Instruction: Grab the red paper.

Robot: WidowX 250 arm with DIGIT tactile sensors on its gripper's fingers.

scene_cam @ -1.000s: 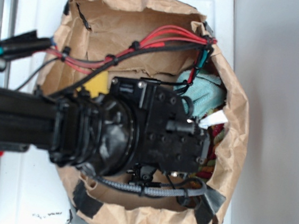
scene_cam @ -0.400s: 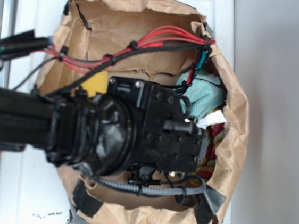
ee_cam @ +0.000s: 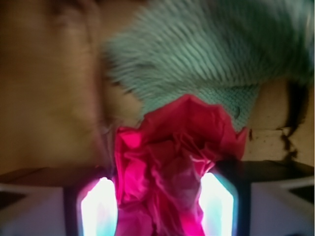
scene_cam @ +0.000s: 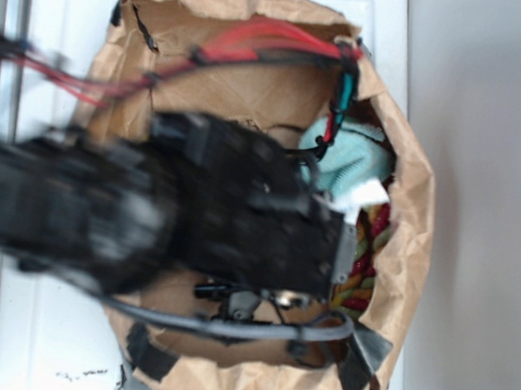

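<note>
1. Wrist view: the red paper is seen crumpled between the two pale fingers of the gripper, filling the whole gap from one inner face to the other.
2. The jaws are closed in on the paper, which is pressed on both sides and bulges out above the fingertips.
3. Just beyond the paper a teal knitted cloth is seen, its lower edge touching or overlapping the paper's top; the view is blurred.
4. Brown paper bag wall is seen to the left of the cloth.
5. Exterior view: the arm is blurred and covers most of the bag's opening, so the red paper and the fingers are hidden there.
6. The cloth and a red-yellow-green braided rope are visible at the bag's right side.
7. No label or writing can be read in either view.
8. The brown paper bag, its rim rolled and held with black tape, is set on a white surface; a grey surface lies to the right.
</note>
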